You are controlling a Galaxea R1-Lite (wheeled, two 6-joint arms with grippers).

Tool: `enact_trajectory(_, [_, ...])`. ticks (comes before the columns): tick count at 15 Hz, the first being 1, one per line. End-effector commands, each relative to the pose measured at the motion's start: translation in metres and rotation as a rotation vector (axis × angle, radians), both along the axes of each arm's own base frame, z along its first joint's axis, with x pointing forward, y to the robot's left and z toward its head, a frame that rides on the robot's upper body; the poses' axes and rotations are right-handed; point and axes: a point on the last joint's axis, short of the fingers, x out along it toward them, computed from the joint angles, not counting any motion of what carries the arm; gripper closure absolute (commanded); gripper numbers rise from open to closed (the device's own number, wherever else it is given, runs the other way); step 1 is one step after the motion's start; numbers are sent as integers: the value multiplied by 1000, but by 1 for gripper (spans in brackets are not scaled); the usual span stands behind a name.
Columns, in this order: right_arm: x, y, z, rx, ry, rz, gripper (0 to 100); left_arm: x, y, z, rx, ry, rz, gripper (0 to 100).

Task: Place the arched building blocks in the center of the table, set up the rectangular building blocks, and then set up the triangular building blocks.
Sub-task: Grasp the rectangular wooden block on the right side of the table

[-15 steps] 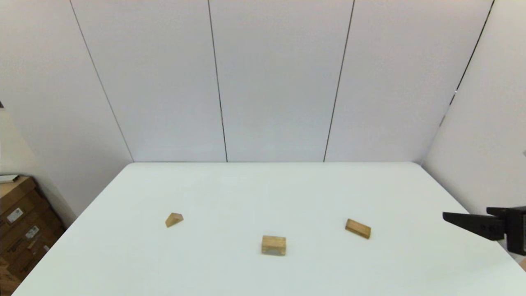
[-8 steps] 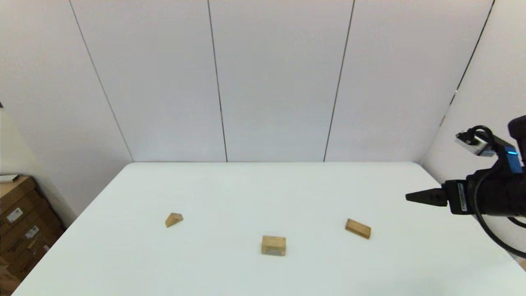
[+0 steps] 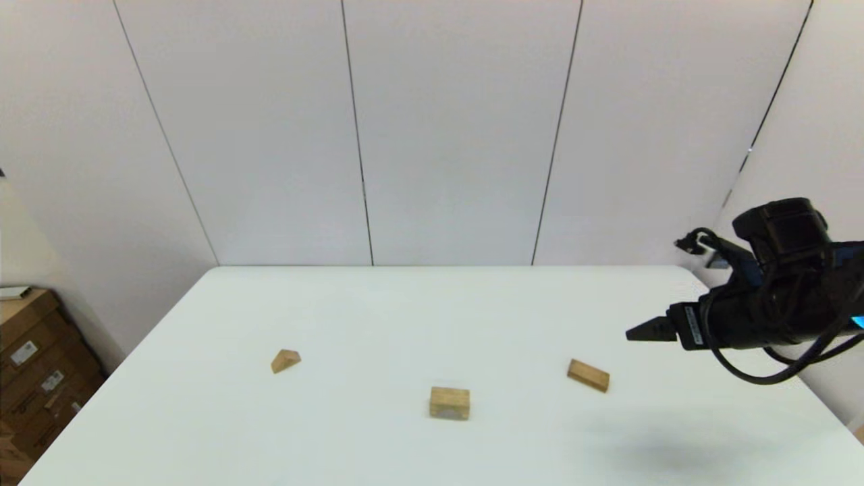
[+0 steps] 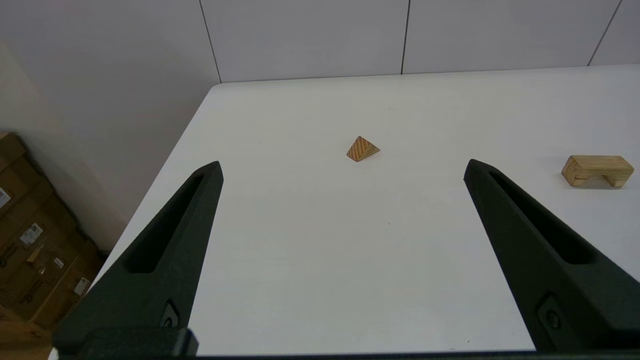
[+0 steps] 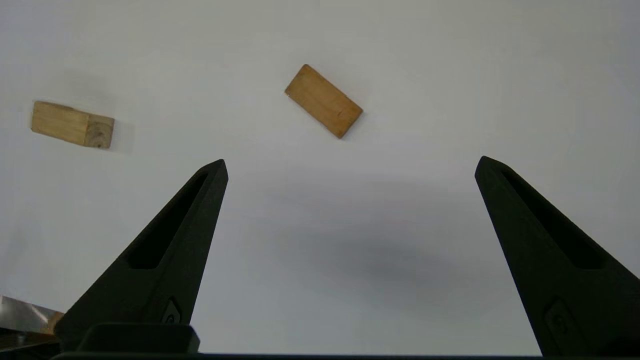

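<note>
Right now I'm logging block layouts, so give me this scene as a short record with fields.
arched block: near table middle, lying apart
rectangular block: flat, to the robot's right
triangular block: to the robot's left
right gripper: open, raised to the right of the rectangular block, holding nothing
left gripper: open, back from the triangular block

**Hidden or cut off**

Right arm (image 3: 776,310): cut by the head view's right edge. Cardboard boxes (image 3: 34,378): cropped at the left edge. Arched block (image 3: 449,402): cut-out not discernible in the head view. Left gripper (image 4: 342,167): finger bases run off the wrist view's lower edge.
</note>
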Motion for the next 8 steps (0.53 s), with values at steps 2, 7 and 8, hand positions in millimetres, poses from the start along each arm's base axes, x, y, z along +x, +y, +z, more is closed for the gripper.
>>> enact_trajectory(2, [20,13,-46,-67,122,155,0,0,0,0,0,1,0,0])
enact_trajectory(7, [32,17,-67,-125,154,273,0,0,0,0,0,1,0,0])
enact_trajectory(8, [34,19,-71,-135,157,298,0,0,0,0,0,1,0,0])
